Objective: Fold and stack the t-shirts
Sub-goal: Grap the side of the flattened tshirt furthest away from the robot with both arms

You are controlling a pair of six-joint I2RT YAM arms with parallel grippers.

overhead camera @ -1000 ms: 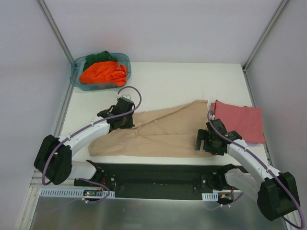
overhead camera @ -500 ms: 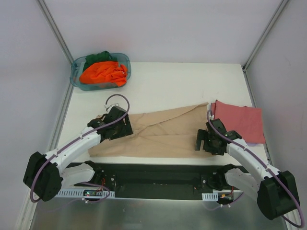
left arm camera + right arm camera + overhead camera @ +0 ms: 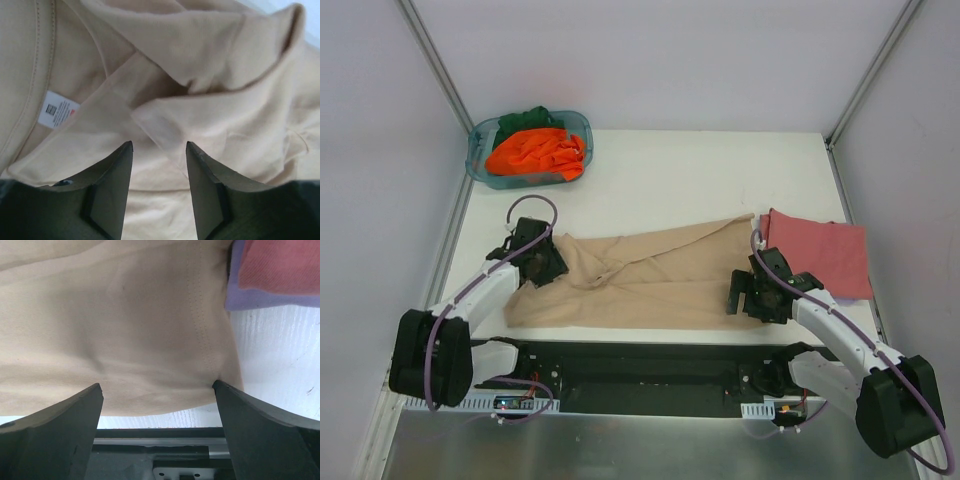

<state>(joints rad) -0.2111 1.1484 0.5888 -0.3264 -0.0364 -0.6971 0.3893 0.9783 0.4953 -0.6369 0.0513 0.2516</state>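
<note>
- right claw point(image 3: 157, 390): jaws wide, empty, hovering over near-right hem of tan shirt point(image 3: 650, 275).
- left claw point(image 3: 159, 147): jaws part open, nothing pinched; rumpled collar end and tag point(image 3: 59, 109) directly under it.
- step, I'd say: spreading tan shirt flat for folding. Next: left claw pinches its end, right claw stays open.
- right of right claw: folded red shirt point(image 3: 825, 255) on lavender shirt point(image 3: 260, 300), the stack.
- far beyond left claw: tub point(image 3: 480, 165) holding orange shirt point(image 3: 535, 150) and green shirt point(image 3: 525, 120).

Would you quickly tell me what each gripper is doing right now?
Left gripper: open, jaws apart over the tan t-shirt, holding nothing.
Right gripper: wide open over the same shirt's edge, empty.
</note>
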